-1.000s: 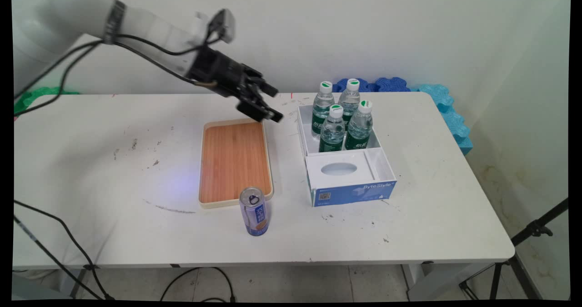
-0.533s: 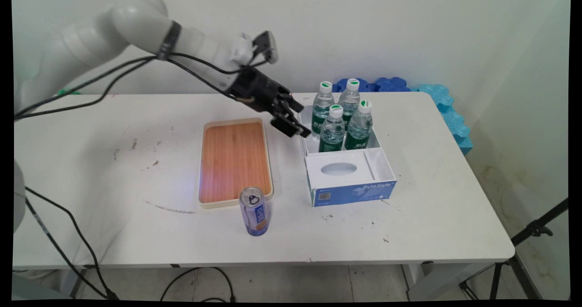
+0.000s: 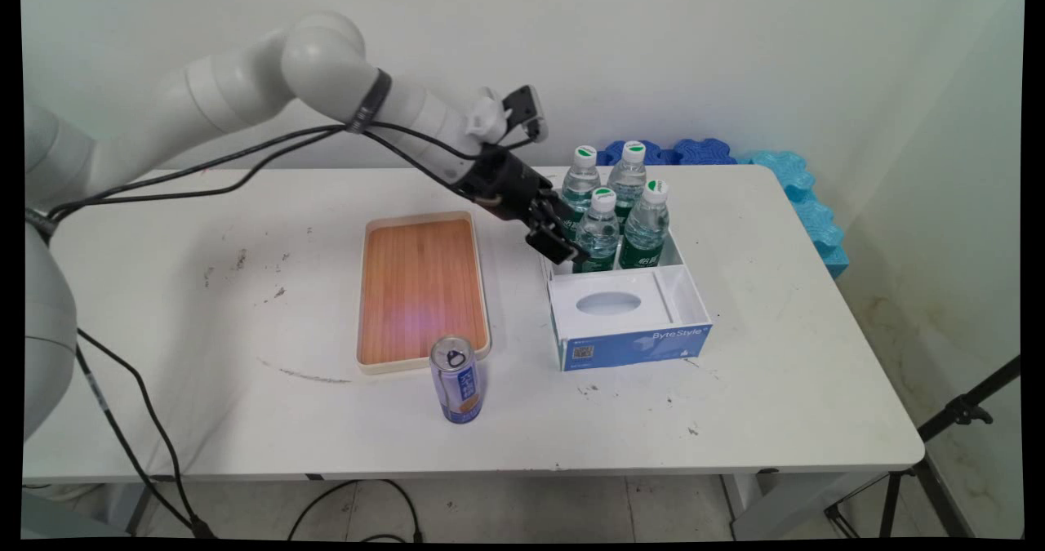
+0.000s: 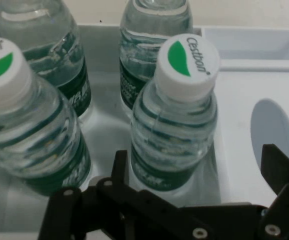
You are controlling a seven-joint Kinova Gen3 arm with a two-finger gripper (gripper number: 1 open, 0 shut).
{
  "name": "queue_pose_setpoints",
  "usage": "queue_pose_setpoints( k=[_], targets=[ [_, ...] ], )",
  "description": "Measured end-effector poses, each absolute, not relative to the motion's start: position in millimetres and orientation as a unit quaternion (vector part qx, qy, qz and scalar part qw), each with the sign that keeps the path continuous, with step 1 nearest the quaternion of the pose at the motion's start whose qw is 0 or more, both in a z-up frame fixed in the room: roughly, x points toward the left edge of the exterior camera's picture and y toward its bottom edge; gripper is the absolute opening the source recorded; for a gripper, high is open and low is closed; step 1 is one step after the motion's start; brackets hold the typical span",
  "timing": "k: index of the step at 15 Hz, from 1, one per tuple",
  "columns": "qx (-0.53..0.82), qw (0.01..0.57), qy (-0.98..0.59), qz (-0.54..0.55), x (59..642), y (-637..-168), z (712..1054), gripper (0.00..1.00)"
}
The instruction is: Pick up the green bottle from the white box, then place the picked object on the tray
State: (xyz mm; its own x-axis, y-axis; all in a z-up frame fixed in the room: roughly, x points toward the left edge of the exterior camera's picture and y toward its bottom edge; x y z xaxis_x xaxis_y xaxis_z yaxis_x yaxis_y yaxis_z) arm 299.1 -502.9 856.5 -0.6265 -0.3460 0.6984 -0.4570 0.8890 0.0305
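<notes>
The wooden tray (image 3: 423, 289) lies on the white surface (image 3: 204, 355), left of the white and blue box (image 3: 629, 322), and nothing is on it. A blue drink can (image 3: 457, 379) stands upright just at the tray's near right corner, well apart from the box.

The black end effector (image 3: 563, 237) hangs at the box's left wall, tilted down toward the far compartment. Its fingers are spread apart. In the hand view one finger (image 4: 119, 167) rises to the left of the near-left bottle (image 4: 177, 115) and the other finger (image 4: 279, 170) rises to its right, over the box's inner panel, so the bottle stands between them. Whether a finger touches the bottle, I cannot tell.

Four water bottles with white and green caps stand upright in the far compartment of the box, close together in two rows. In the main view the near-left bottle (image 3: 598, 233) is the one closest to the end effector, partly behind its fingertips.

The near part of the box carries a white panel with an oval hole (image 3: 609, 304).
</notes>
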Motion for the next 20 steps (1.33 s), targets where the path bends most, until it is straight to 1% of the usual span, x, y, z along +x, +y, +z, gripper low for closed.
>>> queue_pose_setpoints(
  k=[9, 10, 16, 18, 20],
  targets=[
    [0.225, 0.365, -0.900, 0.078, 273, -518, 837, 1.00],
    [0.224, 0.366, -0.900, 0.079, 270, -519, 836, 0.00],
    [0.215, 0.366, -0.901, 0.092, 263, -524, 835, 0.00],
    [0.215, 0.366, -0.900, 0.100, 267, -522, 843, 0.00],
    [0.217, 0.369, -0.897, 0.108, 277, -514, 859, 0.00]
  ],
)
